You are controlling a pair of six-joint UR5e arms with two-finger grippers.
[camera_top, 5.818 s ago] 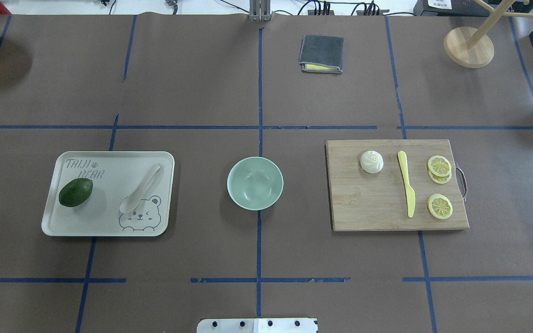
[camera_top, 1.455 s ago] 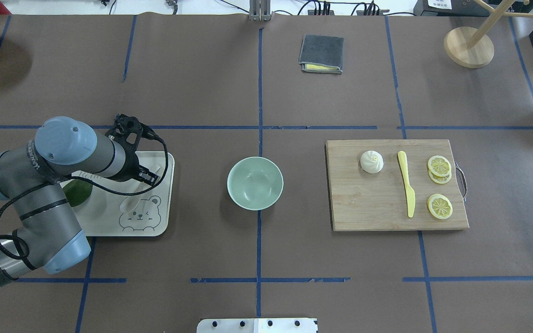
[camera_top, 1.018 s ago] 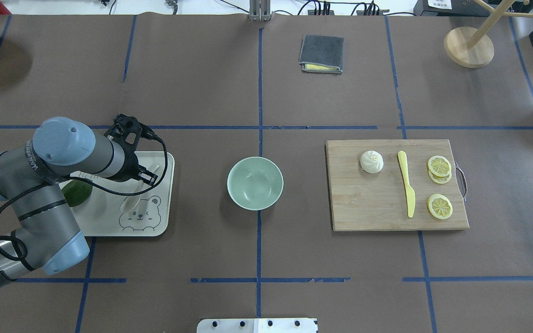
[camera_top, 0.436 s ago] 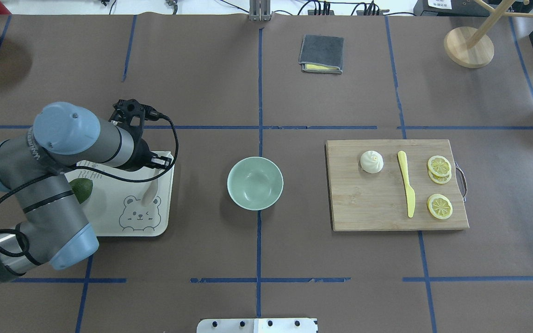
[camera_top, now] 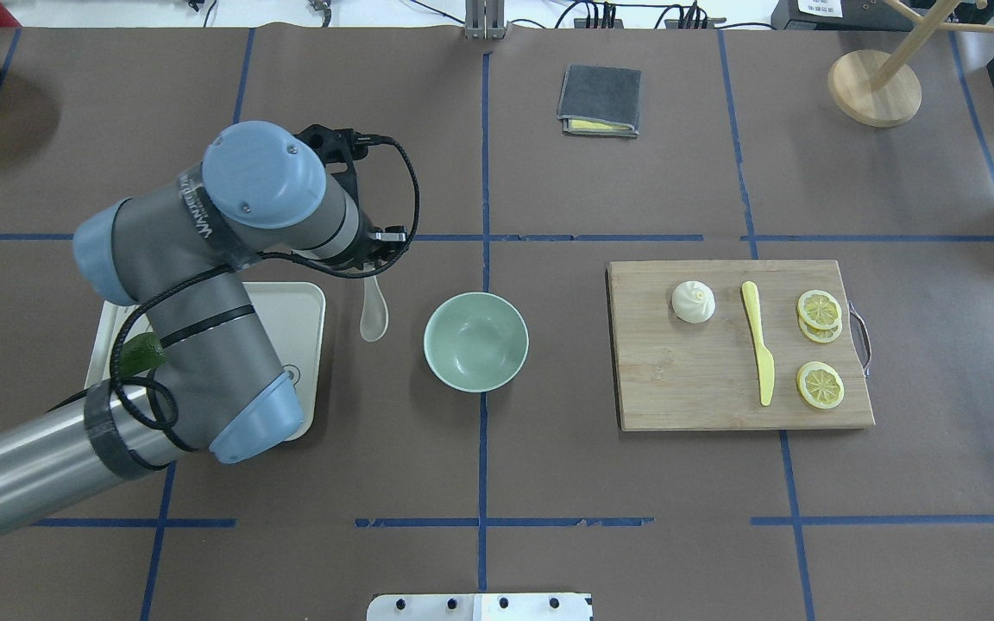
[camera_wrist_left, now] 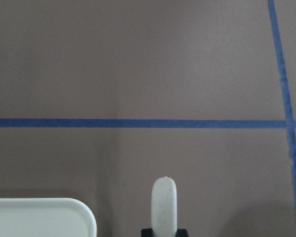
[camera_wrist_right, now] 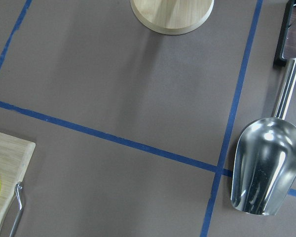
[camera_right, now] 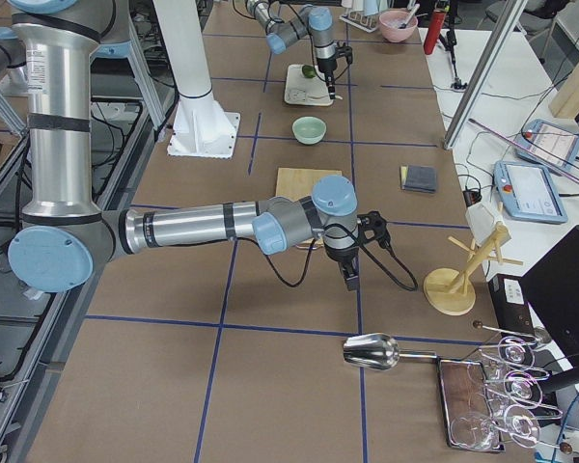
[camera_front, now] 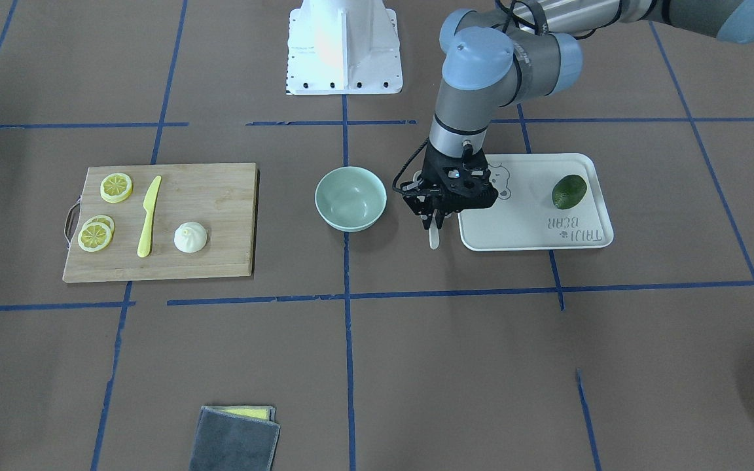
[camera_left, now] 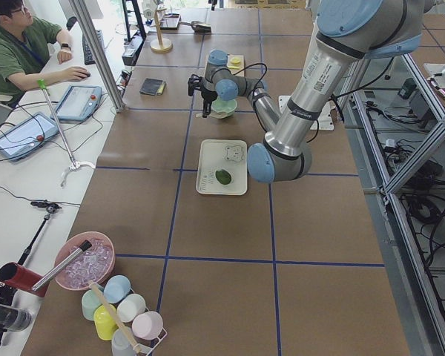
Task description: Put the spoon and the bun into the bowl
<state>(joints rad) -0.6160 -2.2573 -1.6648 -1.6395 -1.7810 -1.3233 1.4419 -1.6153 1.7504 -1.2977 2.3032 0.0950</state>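
My left gripper (camera_top: 370, 272) is shut on the off-white spoon (camera_top: 374, 316) and holds it in the air between the tray and the bowl, just left of the bowl. In the front view the gripper (camera_front: 436, 219) shows the spoon's handle end (camera_front: 434, 237) sticking out below it. The left wrist view shows the handle end (camera_wrist_left: 165, 205) over bare table. The pale mint-green bowl (camera_top: 475, 341) is empty at the table's middle. The white pleated bun (camera_top: 693, 302) sits on the cutting board. My right gripper (camera_right: 352, 275) shows only in the exterior right view; it is empty, but I cannot tell whether it is open or closed.
The wooden cutting board (camera_top: 687, 384) also carries a yellow knife (camera_top: 758, 345) and lemon slices (camera_top: 820, 385). The white tray (camera_top: 305, 328) holds an avocado (camera_front: 569, 191). A grey cloth (camera_top: 600, 99), a wooden stand (camera_top: 874, 86) and a metal scoop (camera_wrist_right: 266, 173) lie further off.
My left gripper closed on the spoon on the tray, lifted it and carried it right, off the tray towards the bowl.
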